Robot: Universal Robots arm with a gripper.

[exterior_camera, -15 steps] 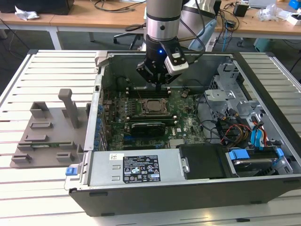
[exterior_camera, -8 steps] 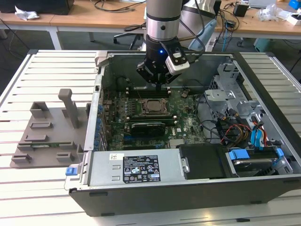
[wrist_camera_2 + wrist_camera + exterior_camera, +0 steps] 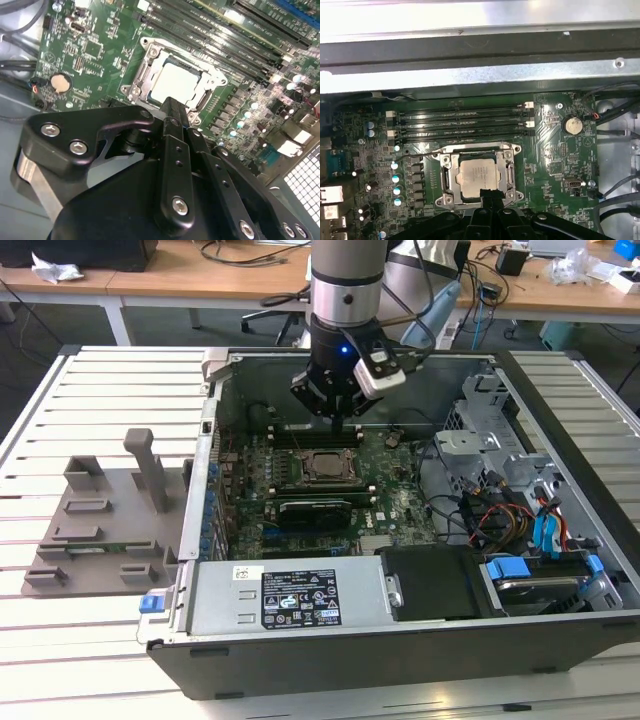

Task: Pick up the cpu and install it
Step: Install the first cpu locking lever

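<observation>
White slatted table point(image 3: 90, 390) under open computer case point(image 3: 560, 635)

My arm point(image 3: 346, 280) is silver with a black wrist and blue light; my black gripper point(image 3: 172, 112) carries silver screws.

The cpu point(image 3: 476, 176) sits in its socket point(image 3: 446, 177) on the board point(image 3: 555, 155), inside the computer case point(image 3: 560, 635). The gripper point(image 3: 335, 420) hangs above it. A tray point(image 3: 95, 530) lies at the exterior view's left.
</observation>
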